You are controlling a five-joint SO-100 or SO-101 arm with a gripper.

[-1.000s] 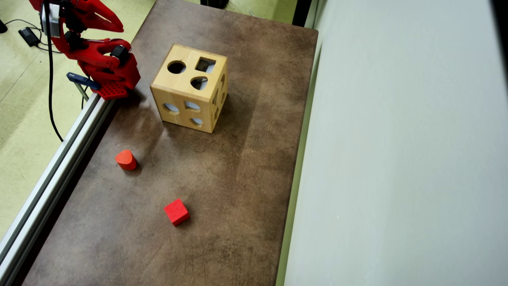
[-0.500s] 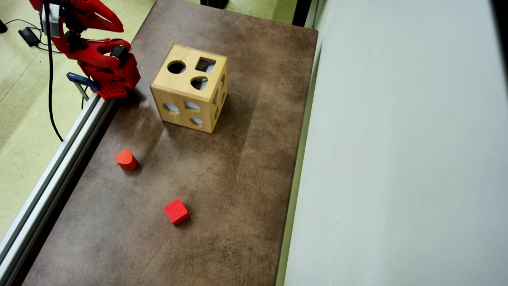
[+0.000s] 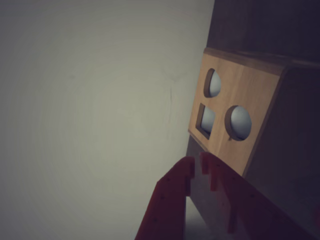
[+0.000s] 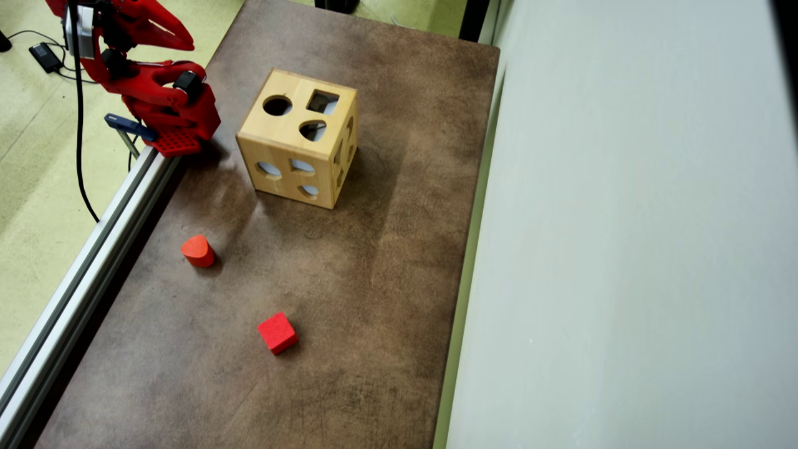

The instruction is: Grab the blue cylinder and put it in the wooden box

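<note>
The blue cylinder shows in neither view. The wooden box (image 4: 274,134) stands on the brown table near its far left part, with round, square and rounded holes in its faces. In the wrist view the box (image 3: 240,85) is at the right, just past my fingertips. My red gripper (image 3: 197,162) has its jaws almost together with nothing between them. In the overhead view the gripper (image 4: 184,40) is at the top left, with the arm folded back over the table's left edge, apart from the box.
A red-orange rounded block (image 4: 197,251) and a red cube (image 4: 277,332) lie on the brown table (image 4: 374,280) nearer the front. An aluminium rail (image 4: 93,249) runs along the left edge. A pale wall (image 4: 623,249) borders the right side.
</note>
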